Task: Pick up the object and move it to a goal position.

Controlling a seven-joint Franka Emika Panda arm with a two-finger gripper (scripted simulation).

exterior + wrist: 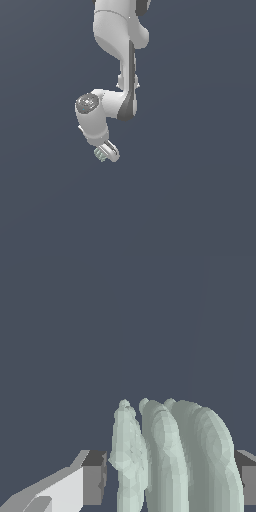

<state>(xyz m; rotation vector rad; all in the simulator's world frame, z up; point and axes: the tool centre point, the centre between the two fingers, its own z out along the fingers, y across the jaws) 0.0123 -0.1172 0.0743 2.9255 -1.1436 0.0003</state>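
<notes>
My jaws are open around the ribbed thing (100, 155), which sits between my two fingers (92, 476) at the low end of my arm (117, 60). In the wrist view its pale grey-green ribs (175, 456) stand side by side, filling most of the gap. Behind it lies only a plain dark blue-grey background (200, 190).
</notes>
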